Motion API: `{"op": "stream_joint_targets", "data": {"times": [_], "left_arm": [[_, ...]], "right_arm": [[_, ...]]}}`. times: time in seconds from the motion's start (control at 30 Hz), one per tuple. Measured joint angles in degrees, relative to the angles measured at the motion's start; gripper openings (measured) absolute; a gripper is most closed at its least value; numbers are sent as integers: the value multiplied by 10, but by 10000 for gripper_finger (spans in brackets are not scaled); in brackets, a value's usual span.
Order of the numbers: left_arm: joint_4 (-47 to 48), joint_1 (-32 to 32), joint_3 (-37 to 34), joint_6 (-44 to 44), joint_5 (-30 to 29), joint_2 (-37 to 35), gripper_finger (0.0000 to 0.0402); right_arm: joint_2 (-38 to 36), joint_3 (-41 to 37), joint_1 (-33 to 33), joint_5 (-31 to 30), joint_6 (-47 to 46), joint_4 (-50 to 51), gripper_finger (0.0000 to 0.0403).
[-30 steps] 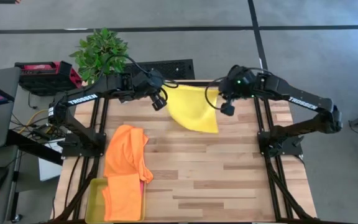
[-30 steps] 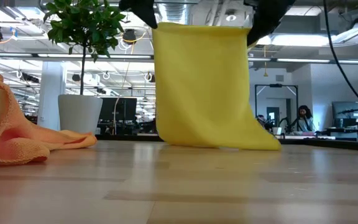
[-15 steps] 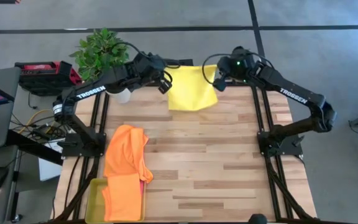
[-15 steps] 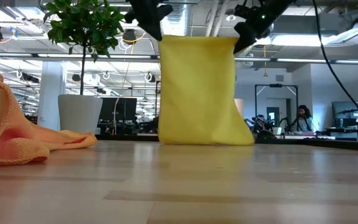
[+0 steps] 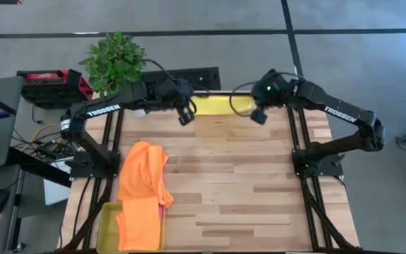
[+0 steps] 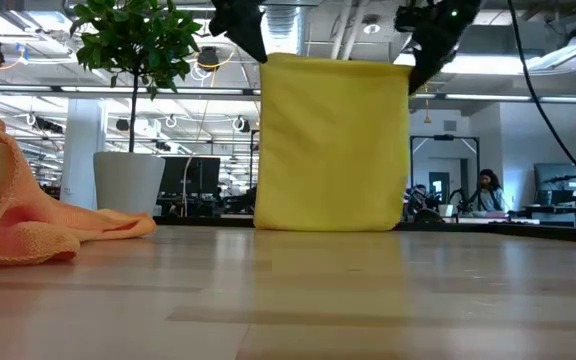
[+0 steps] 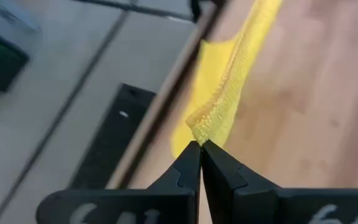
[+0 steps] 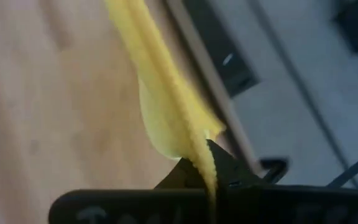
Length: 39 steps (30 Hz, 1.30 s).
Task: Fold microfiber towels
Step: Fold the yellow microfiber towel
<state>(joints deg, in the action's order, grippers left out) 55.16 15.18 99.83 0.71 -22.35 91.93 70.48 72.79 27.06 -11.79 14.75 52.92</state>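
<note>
The left gripper [image 6: 251, 38] and right gripper [image 6: 420, 55] each clamp a top corner of the yellow towel [image 6: 333, 145], hanging at the tabletop's [image 5: 259, 183] far edge, apparently unfolded. The orange towels [image 5: 141, 185] remain near the left edge.

The left end effector [image 7: 200, 145] pinches the yellow towel's [image 7: 229, 99] corner above the wooden table [image 7: 303, 99].

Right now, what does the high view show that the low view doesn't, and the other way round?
Only the high view shows the translucent yellow-green tray holding an orange towel, and the arms' full reach. Only the low view shows the yellow towel hanging as a flat sheet, lower edge at the table. Both show the left gripper and right gripper shut on its top corners.
</note>
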Motion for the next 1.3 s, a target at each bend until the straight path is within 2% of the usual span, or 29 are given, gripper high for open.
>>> {"op": "stream_joint_targets", "data": {"times": [0.1,0.33,0.47,0.6,0.83,0.93,1.1,1.3], "left_arm": [[14,-24,-19,-34,24,0,0],[58,-78,-84,-124,74,2,0],[59,-110,-134,-172,132,0,0],[38,-142,-183,-214,183,1,0],[-45,-186,-255,-215,267,1,0],[-88,-192,-284,-231,293,1,0],[-123,-194,-308,-239,294,1,0],[-132,-169,-313,-249,238,1,0]], "right_arm": [[2,0,-27,20,-30,59,8],[21,-5,-86,160,-78,103,8],[20,-54,-122,228,-82,77,8],[21,-110,-158,252,-99,67,8],[21,-213,-217,330,-121,-16,8],[21,-241,-237,333,-141,-38,8],[21,-256,-252,322,-163,-46,8],[21,-256,-237,240,-164,-54,8]]}}
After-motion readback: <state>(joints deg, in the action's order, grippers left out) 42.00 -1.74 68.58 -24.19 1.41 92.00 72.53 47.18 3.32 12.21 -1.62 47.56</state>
